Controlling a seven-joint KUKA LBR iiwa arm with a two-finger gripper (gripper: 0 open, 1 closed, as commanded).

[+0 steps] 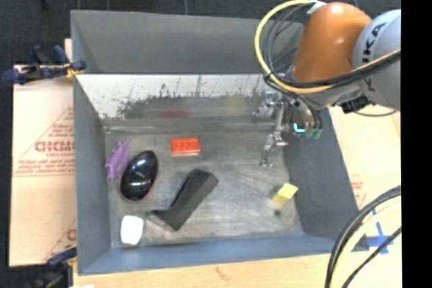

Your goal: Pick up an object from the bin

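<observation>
End effector hanging inside grey bin, over bare floor, nothing directly under it. Open or closed: can't tell from this angle. Nothing visibly gripped.

Nearest obj: small yellow block, just toward near wall from end effector and slightly to view-right. Close, but not under the tip. Lying alone, clear floor all round. Long axis approx diagonal, rising to view-right, though too small to be sure.

Everything else well to view-left of end effector:
- red brick, approx level with it
- long black wedge-shaped piece, left and nearer, axis diagonal
- black oval obj, purple piece and white lump, furthest left

Judgement: yellow block likeliest pick, being closest and unobstructed. Would need a short shift toward near wall and a touch right before dropping. Probably also wrist rotation to close across the short side. Risk: small light block skidding or tipping if approach lands off-centre.
</observation>
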